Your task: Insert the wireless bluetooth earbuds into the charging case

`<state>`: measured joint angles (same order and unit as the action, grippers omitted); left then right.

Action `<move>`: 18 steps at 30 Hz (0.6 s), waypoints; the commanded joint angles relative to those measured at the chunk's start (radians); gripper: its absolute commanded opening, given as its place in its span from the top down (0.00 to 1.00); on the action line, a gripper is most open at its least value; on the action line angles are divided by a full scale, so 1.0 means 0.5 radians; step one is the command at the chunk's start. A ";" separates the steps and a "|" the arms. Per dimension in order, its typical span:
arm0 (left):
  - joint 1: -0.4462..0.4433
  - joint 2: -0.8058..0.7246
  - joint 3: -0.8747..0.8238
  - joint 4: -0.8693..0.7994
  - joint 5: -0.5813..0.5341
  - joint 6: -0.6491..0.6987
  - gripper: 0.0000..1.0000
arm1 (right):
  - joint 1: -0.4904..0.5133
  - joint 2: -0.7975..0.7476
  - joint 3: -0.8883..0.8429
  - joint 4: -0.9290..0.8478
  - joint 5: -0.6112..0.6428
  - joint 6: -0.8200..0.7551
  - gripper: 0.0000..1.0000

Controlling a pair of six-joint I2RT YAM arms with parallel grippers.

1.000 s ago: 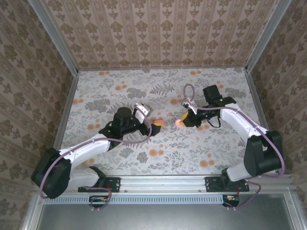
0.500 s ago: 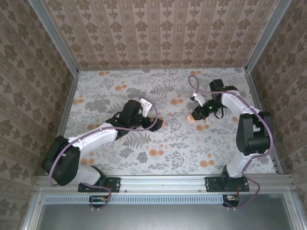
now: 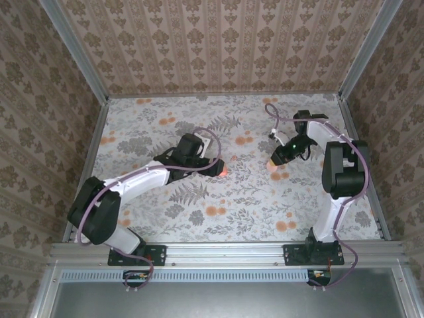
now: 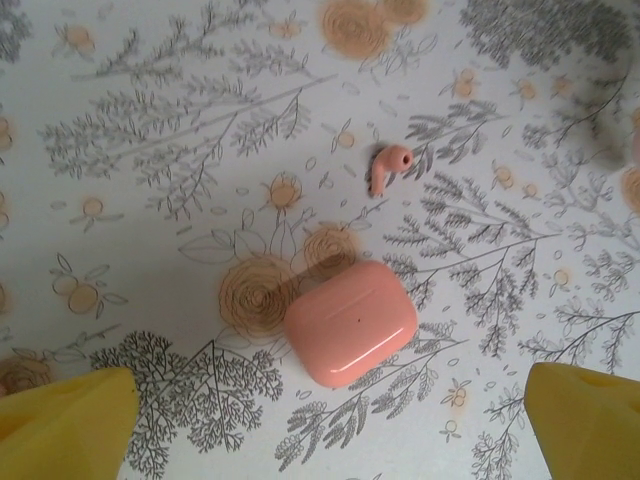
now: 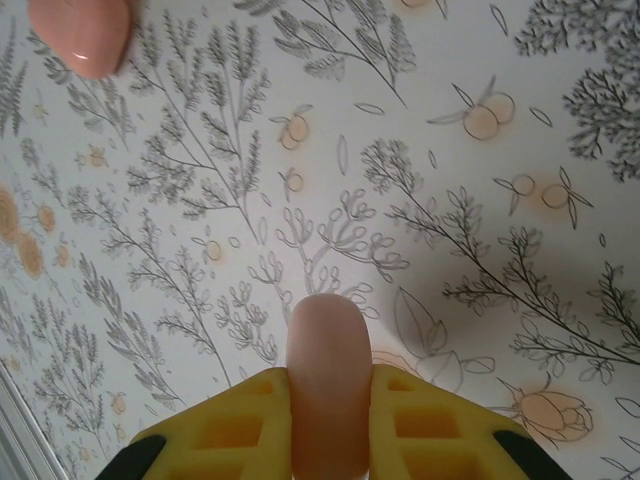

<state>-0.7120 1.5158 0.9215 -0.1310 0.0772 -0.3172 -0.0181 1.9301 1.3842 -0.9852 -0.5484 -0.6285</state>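
One bud, one case, both coral-pink. L gripper (image 4: 325, 425) is wide open and grasps nothing. It hangs over the charging case (image 4: 350, 322), which lies flat on the floral tabletop (image 4: 150, 250), lid apparently shut, between the yellow fingertips (image 4: 65, 420) but clear of both. Loose earbud (image 4: 388, 165) is on the cloth just beyond the case, not touching it. R gripper (image 5: 328, 405) is clamped on a thing too big for an earbud (image 5: 328, 340): a smooth pink rounded piece, so ID is a judgement. Its tip is near the cloth, contact unclear. Handling, est.: case is light, rigid, glossy, so likely to skate on the cloth if nudged. Take it across the two long sides, low on the body, leaving the lid free to hinge. Buds are v. light, hard, tiny, curved, so apt to squirt from the pads. Pinch across the stem, gently. Views: L wrist gives lid state + how the loose bud lies. From the top cam the case (image 3: 224, 171) reads as a pink blob, but arm spacing is plain there, w/ the R gripper well to its right. R wrist gives the pinch itself, case at the frame's upper-left corner.
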 commanded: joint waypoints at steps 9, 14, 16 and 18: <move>-0.011 0.147 0.170 -0.139 -0.019 -0.090 0.00 | -0.013 0.163 0.129 -0.147 0.188 0.071 0.84; -0.015 0.191 0.205 -0.163 -0.005 -0.109 0.00 | -0.013 0.200 0.152 -0.149 0.202 0.085 0.81; -0.018 0.199 0.215 -0.167 0.001 -0.112 0.00 | -0.015 0.217 0.169 -0.166 0.218 0.083 0.80; -0.019 0.208 0.220 -0.166 -0.004 -0.114 0.00 | -0.016 0.229 0.179 -0.176 0.228 0.086 0.79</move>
<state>-0.7132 1.6093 1.0042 -0.1913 0.0780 -0.3492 -0.0196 2.0212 1.4467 -1.0298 -0.4690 -0.5949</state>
